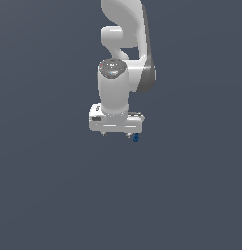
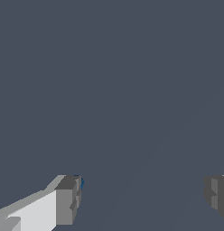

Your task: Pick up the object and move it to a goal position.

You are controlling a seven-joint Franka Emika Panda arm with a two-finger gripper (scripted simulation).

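Beside one fingertip: object (image 1: pixel 135 138) | hand (image 1: pixel 119 133) spread wide

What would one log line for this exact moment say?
tool: open, wide gap | blue object: tiny, beside one finger, not clamped | arm: over plain grey surface | goal: not visible

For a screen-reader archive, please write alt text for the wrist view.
Two grey pincer fingers stand wide apart at the frame's lower corners, nothing between them. A tiny blue piece peeks out beside one fingertip. Everything else is plain dark grey background.
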